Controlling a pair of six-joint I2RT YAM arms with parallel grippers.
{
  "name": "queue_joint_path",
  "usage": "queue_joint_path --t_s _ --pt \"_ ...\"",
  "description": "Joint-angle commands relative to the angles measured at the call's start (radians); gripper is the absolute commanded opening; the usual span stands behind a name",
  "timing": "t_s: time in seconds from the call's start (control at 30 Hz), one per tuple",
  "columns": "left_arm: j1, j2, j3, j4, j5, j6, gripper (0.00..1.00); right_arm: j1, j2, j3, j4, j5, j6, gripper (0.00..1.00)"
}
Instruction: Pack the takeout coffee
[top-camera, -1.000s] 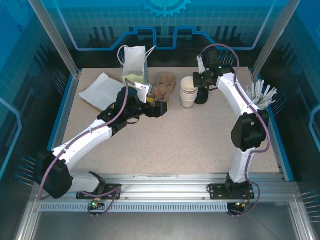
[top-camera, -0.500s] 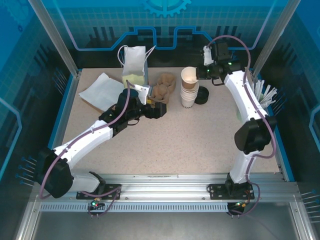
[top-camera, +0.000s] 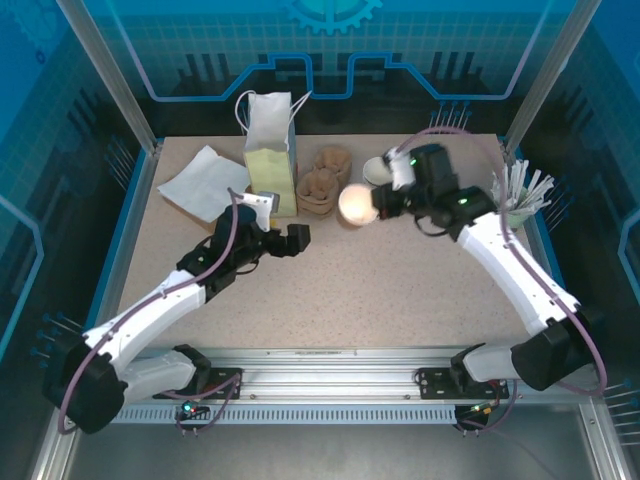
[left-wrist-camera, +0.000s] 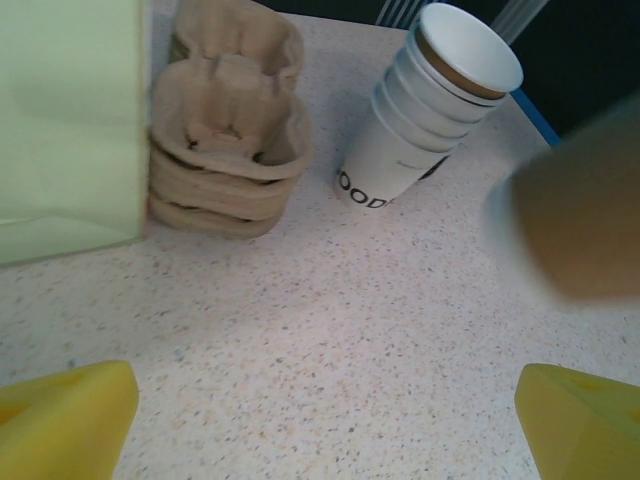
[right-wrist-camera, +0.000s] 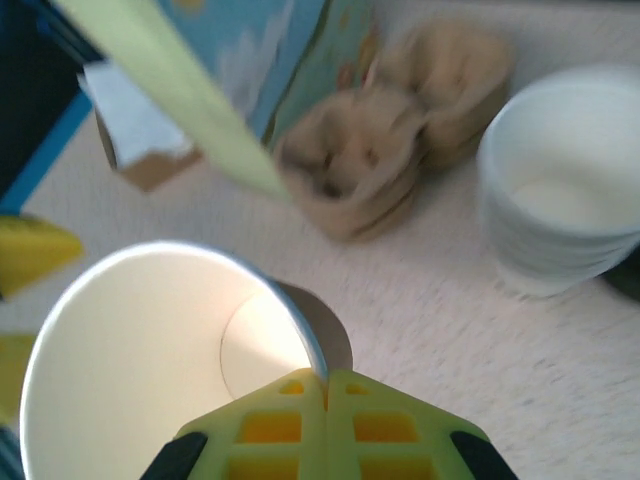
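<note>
A paper bag (top-camera: 270, 150) is standing at the far middle of the desk (top-camera: 350, 290). Flat paper (top-camera: 200, 180) is lying to its left, and a cup-carrier stack (top-camera: 318, 185) is sitting just beside its right. Farther right a cup stack (left-wrist-camera: 425, 110) is standing. Nearer than both stacks, the right claw (top-camera: 377, 207) is holding a paper cup (top-camera: 356, 205) by its rim.

Bright, even overhead light with soft shadows. The cup (top-camera: 357, 204) glares white from above. The left wrist view shows it blurred.

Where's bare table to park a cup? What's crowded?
Free: the table between the two arms, nearer than the left gripper and the lidless cup the right gripper pinches. Crowded: the back row, napkins, paper bag, cup carriers, white cup stack, stirrers far right.
</note>
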Motion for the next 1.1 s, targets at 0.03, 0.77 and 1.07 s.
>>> queue_joint_path --t_s 0.03,0.77,1.07 --pt "0.009 -0.094 -0.064 -0.045 -0.092 -0.027 0.99 0.111 0.058 -0.164 0.203 -0.005 0.029 0.02" --pt "0.009 -0.134 -0.063 -0.089 -0.098 -0.020 0.98 0.243 0.174 -0.232 0.258 0.055 0.005 0.38" --pt "0.010 -0.130 -0.077 -0.003 -0.035 -0.053 0.99 0.149 -0.090 -0.181 0.118 0.213 -0.055 0.66"
